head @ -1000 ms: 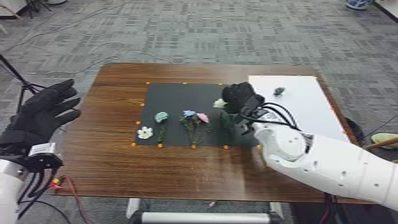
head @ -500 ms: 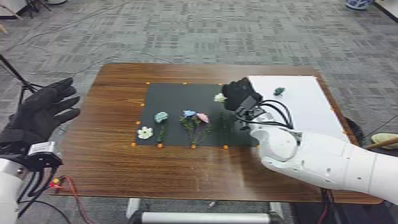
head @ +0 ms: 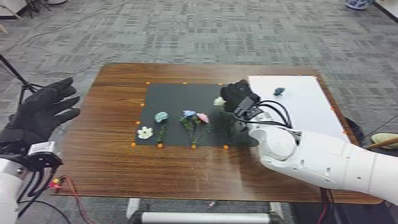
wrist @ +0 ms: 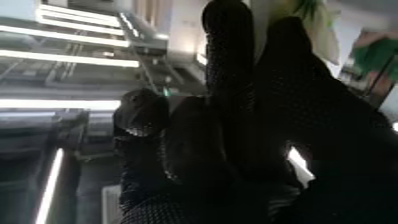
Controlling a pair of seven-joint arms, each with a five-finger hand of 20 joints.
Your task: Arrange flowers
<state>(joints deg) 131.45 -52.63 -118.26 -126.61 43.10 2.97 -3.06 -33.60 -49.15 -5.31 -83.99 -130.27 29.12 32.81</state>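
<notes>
Since the frame just before, our right hand [head: 236, 95] has drawn back slightly toward us, and the cream flower [head: 219, 101] has come back with it. We have that flower over the black mat [head: 176, 95], its bloom right at the hand's left edge; our fingers and thumb close in a pinch on it, though the exact grip is hidden. In the right wrist view, pale petals sit at the thumb tip of our right hand [wrist: 229, 65], and two fingers bend in beside a straighter one.

Our left hand [head: 40, 112] stays beside the table [head: 160, 172], fingers straight and a little apart. The white flower [head: 145, 132], pale teal flower [head: 161, 117], blue flower [head: 189, 113] and pink flower [head: 203, 118] keep their row on the mat, and the small dark flower [head: 279, 91] remains on the white board [head: 306, 112].
</notes>
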